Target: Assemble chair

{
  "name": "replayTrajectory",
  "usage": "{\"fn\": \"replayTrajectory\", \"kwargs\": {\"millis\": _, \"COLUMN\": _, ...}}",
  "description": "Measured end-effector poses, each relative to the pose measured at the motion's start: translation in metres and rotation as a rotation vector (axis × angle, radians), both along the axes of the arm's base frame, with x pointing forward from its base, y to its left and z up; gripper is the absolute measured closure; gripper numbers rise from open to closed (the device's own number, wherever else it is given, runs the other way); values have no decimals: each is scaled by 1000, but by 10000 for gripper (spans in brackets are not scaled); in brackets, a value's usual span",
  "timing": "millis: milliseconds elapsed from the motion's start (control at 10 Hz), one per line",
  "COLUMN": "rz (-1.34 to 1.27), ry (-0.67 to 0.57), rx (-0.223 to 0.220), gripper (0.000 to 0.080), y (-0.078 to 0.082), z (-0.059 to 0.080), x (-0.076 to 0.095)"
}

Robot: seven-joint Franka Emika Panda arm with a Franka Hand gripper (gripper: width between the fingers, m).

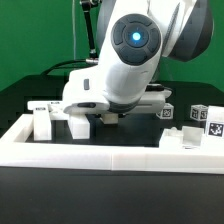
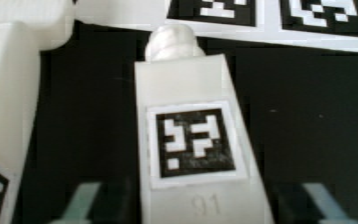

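Smooth white chair leg (image 2: 194,120) — blocky, round-tipped, tagged.

leg (image 2: 190,120) between claw fingers (image 2: 83,205) | slab (image 2: 16,100) just beside leg | rail (image 1: 110,152) in front

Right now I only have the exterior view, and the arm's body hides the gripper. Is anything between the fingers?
Observer: Yes. In the wrist view, a long white part bearing a square tag lies between the fingers.
Operator: Are they touching it?
Observer: No. Dark table shows between each finger and the part, so the gripper stands open around it.
Operator: Which way does the part point?
Observer: Its rounded peg tip points away from the gripper, toward a tagged white surface.
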State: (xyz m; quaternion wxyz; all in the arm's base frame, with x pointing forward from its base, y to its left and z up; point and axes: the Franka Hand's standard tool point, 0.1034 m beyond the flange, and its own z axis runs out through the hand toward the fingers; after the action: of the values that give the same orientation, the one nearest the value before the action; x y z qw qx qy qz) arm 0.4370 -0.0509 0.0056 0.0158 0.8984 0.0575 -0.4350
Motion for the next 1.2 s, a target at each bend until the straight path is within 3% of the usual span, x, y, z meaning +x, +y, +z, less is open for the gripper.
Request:
{"fn": "replayTrajectory", "kwargs": {"millis": 100, "rz": 2, "ry": -1, "rx": 0, "gripper": 509, "y": 1, "z": 0, "x": 1}}
{"fn": "replayTrajectory", "kwargs": {"millis": 600, "rz": 13, "ry": -24, "rx": 7, "gripper": 509, "y": 11, "z": 13, "x": 21}}
{"fn": "replayTrajectory", "kwargs": {"millis": 800, "rz": -1, "ry": -44, "rx": -5, "gripper": 509, "y": 26, "z": 38, "x": 42}}
{"fn": "replayTrajectory", "kwargs": {"millis": 1000, "rz": 27, "ry": -88, "rx": 17, "gripper": 508, "y": 33, "z": 60, "x": 67}}
{"fn": "replayTrajectory", "kwargs": {"millis": 1200, "rz": 28, "ry": -113, "rx": 16, "gripper": 508, "y": 31, "z": 53, "x": 67}}
